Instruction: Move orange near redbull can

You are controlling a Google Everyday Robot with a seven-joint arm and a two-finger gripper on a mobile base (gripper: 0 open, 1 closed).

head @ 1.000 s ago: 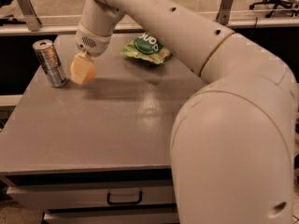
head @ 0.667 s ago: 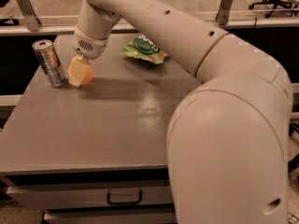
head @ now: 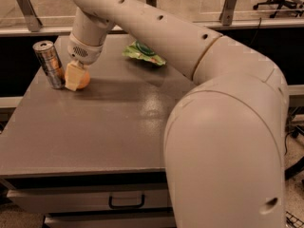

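The redbull can (head: 49, 63), slim and silver, stands upright at the table's far left corner. The orange (head: 84, 81) is just right of the can, low at the table surface, with a small gap between them. My gripper (head: 76, 78) comes down from above on the long white arm. Its pale fingers (head: 71, 76) are opening around the orange and cover the fruit's left side. Whether the orange rests on the table cannot be told.
A green snack bag (head: 144, 54) lies at the back middle of the grey table (head: 109, 127). The white arm's elbow fills the right foreground. A drawer with a handle (head: 126, 202) sits under the front edge. A railing runs behind the table.
The gripper has moved the orange down and slightly left, closer to the can and the table surface. The can and the bag have not moved.
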